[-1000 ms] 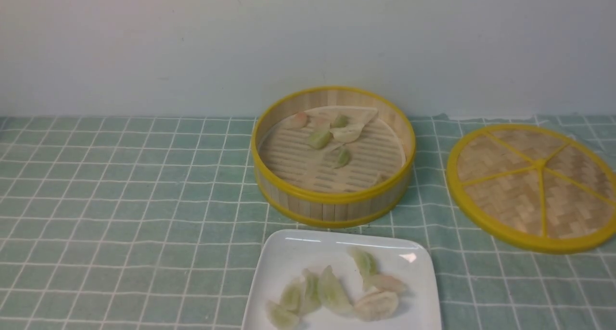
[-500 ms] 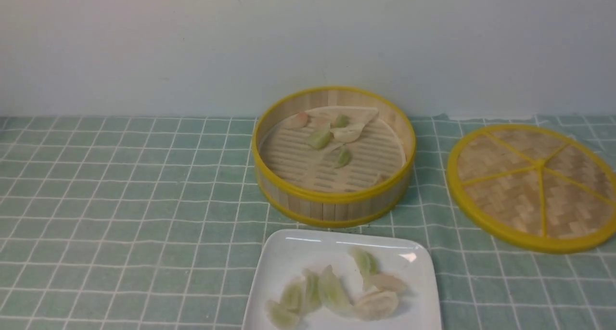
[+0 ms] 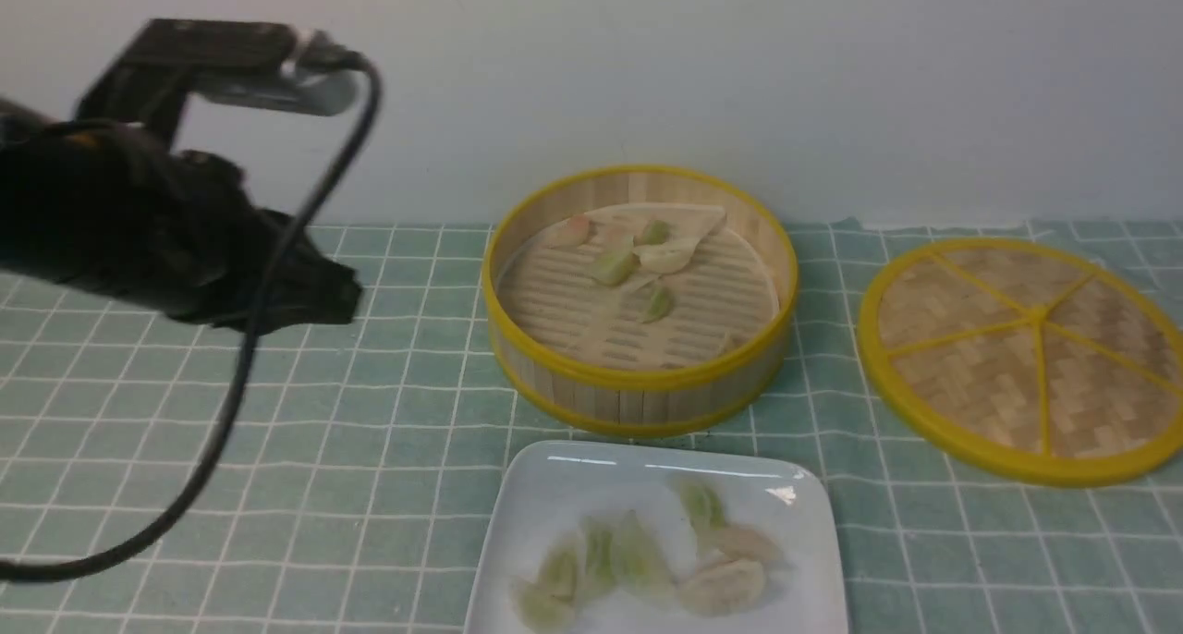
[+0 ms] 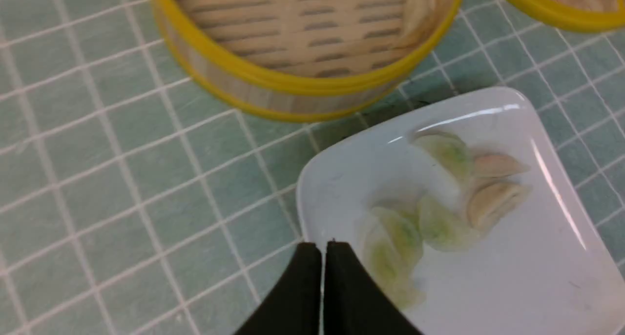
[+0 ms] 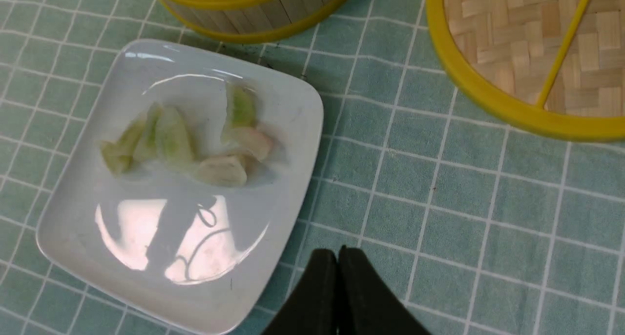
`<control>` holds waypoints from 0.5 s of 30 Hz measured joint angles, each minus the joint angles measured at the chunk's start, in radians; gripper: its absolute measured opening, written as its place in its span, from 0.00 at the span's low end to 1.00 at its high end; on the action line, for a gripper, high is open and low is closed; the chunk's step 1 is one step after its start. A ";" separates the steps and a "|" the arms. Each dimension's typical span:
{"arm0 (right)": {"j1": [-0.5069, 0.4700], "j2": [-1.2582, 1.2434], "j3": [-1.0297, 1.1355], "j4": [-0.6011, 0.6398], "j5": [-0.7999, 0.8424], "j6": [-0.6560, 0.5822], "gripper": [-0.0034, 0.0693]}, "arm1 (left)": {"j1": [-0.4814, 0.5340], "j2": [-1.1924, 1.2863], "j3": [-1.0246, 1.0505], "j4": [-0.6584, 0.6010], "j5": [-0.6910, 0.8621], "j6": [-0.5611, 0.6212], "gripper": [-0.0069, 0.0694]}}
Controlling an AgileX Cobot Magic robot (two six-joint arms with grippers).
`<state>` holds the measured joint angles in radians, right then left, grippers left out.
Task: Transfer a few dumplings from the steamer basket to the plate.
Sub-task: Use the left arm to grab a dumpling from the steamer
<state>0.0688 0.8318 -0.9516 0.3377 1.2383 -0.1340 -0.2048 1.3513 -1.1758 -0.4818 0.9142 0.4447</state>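
Note:
The steamer basket stands at the back centre with several dumplings on its slatted floor. The white plate lies just in front of it and holds several dumplings. My left gripper hangs above the cloth, left of the basket. In the left wrist view it is shut and empty over the plate's near-left edge, beside the dumplings. My right gripper is shut and empty above the cloth, beside the plate. It does not show in the front view.
A flat woven bamboo lid with yellow spokes lies to the right of the basket. A green checked cloth covers the table. A pale wall runs behind. The left arm's black cable loops down over the cloth on the left.
My left arm has come into the front view from the left; it was out of view in both earlier frames. The basket, plate and dumplings have not moved.

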 joint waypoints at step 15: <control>0.000 0.000 0.000 0.087 -0.007 0.000 0.03 | -0.145 0.615 -0.617 0.120 0.004 0.004 0.16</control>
<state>0.0688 0.8318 -0.9516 0.4247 1.2317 -0.1342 -0.3497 1.9660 -1.7928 -0.3617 0.9181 0.4490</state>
